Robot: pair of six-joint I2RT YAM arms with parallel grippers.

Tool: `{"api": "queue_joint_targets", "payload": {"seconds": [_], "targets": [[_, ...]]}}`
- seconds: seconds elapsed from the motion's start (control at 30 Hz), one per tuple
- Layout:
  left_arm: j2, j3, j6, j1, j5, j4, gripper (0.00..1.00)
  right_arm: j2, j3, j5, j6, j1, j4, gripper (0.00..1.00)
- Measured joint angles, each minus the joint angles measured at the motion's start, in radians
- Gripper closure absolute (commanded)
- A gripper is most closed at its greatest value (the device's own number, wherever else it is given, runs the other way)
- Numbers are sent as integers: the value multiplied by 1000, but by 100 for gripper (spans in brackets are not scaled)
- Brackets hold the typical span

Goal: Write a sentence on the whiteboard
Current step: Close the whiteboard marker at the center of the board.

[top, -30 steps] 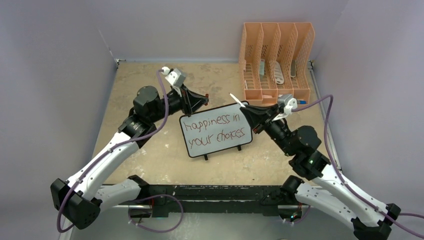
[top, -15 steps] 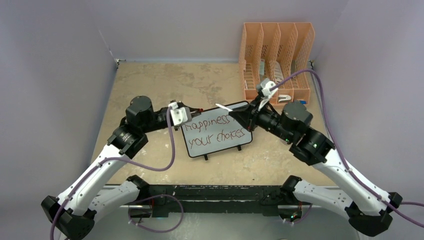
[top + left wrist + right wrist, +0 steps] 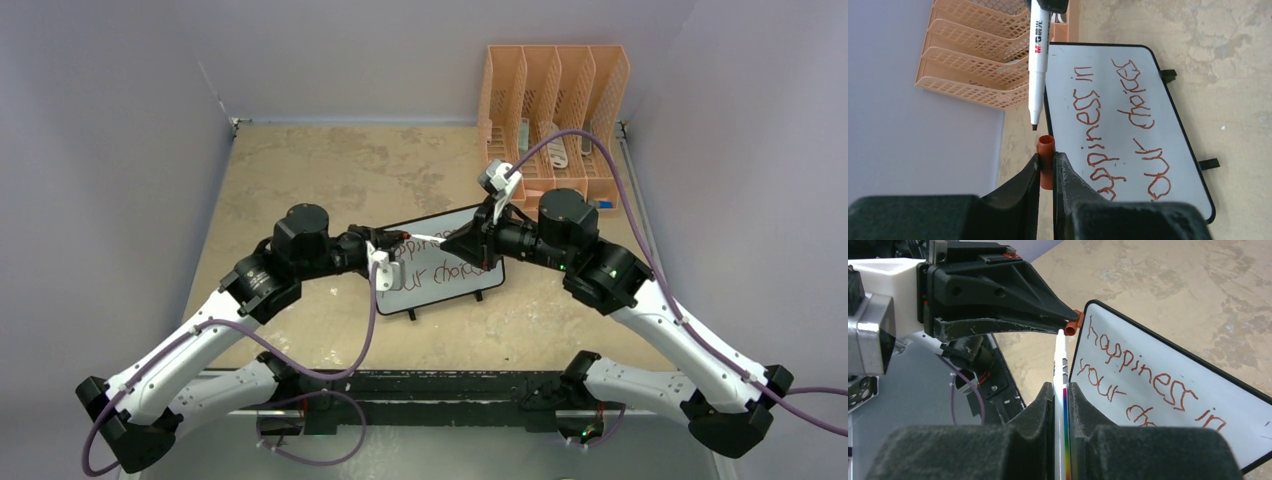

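The whiteboard (image 3: 432,290) stands at mid-table with the sentence (image 3: 1113,130) "happiness in your choices" in red-brown lettering on it; both grippers partly cover it from above. My left gripper (image 3: 1047,156) is shut on a small red marker cap (image 3: 1046,167), its open end pointing away. My right gripper (image 3: 1062,387) is shut on a white marker (image 3: 1060,365). The marker's tip (image 3: 1034,125) hangs just short of the cap's mouth, nearly in line with it. Seen from above, the left gripper (image 3: 392,243) and right gripper (image 3: 462,243) face each other over the board's top edge.
An orange mesh file organizer (image 3: 552,115) stands at the back right with a few items in its slots. Grey walls close in the table on the left, back and right. The black mounting rail (image 3: 430,385) runs along the near edge.
Both arms have moved toward the near side, the right one also leftward, and met over the board's top edge. The marker tip and the cap have come face to face.
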Motion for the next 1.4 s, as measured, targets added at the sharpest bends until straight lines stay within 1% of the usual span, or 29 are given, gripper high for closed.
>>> {"api": "queue_joint_targets", "payload": {"seconds": [0.13,0.37,1.4], "targets": [[12,24,50,-28,-61,-42,100,3,0,-19,1,0,0,100],[26,53,76,-34,-101,-74,100,13,0,-22,1,0,1,100],[33,74,82,-44,-120,-120,100,47,-12,11,26,0,34,100]]}}
